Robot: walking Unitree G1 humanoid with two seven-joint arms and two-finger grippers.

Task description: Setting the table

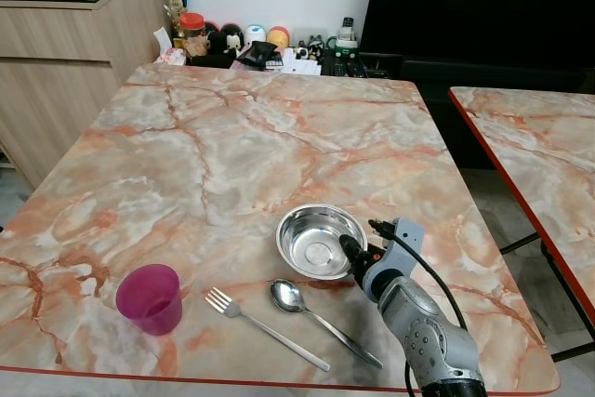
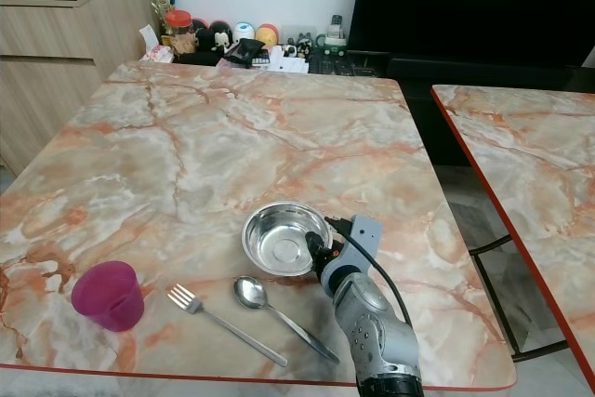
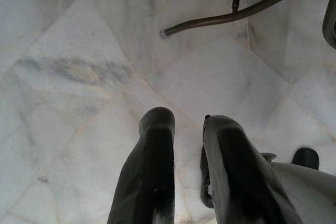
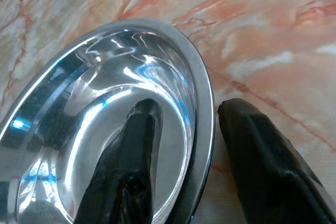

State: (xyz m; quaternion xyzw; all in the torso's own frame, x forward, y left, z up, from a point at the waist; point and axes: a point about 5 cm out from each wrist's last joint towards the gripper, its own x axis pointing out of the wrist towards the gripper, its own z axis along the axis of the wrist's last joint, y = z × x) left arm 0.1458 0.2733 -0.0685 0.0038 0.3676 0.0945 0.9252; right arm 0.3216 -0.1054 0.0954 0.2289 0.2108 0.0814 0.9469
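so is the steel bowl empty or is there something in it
Empty. The steel bowl sits upright, its bare shiny bottom showing; the right gripper straddles its rim.

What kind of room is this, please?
Probably a dining area in a home. A marble-patterned table carries a steel bowl, fork, spoon and pink cup, and a wooden sideboard stands beside it.

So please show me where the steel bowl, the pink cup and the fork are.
steel bowl (image 1: 319, 246): left eye view, inner bottom.
pink cup (image 1: 151, 302): left eye view, side wall.
fork (image 1: 270, 331): left eye view, handle.
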